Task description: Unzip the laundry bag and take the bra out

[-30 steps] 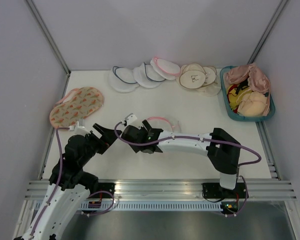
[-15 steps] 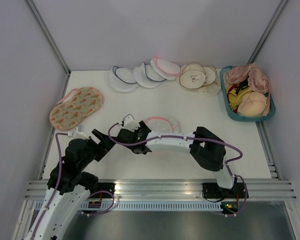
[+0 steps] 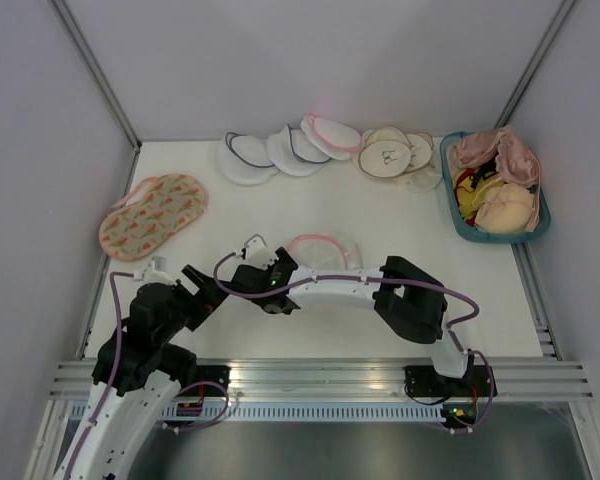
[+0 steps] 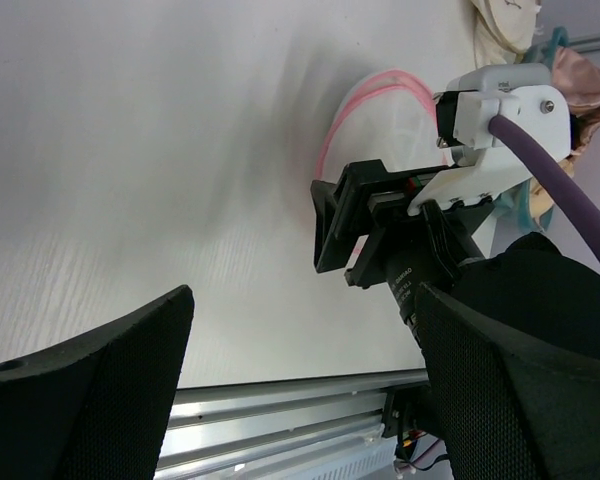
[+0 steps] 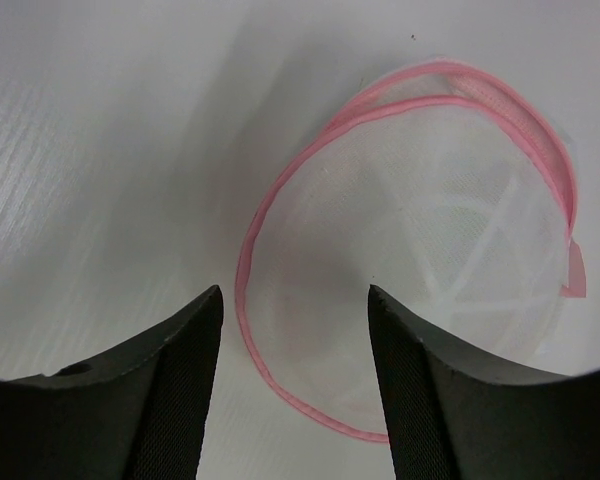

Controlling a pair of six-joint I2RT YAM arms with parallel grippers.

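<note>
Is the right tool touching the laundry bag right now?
Cannot tell. In the right wrist view the open right tool straddles the pink rim of the laundry bag, partly overlapping its mesh, but no contact or gap shows plainly.

Left gripper (image 4: pixel 305 295) spread wide, fingers at lower left and lower right. Right gripper (image 4: pixel 328 225) at centre right, just below pink-rimmed laundry bag (image 4: pixel 380 105). White table (image 4: pixel 130 150) beneath; metal rail (image 4: pixel 280 412) along bottom.
</note>
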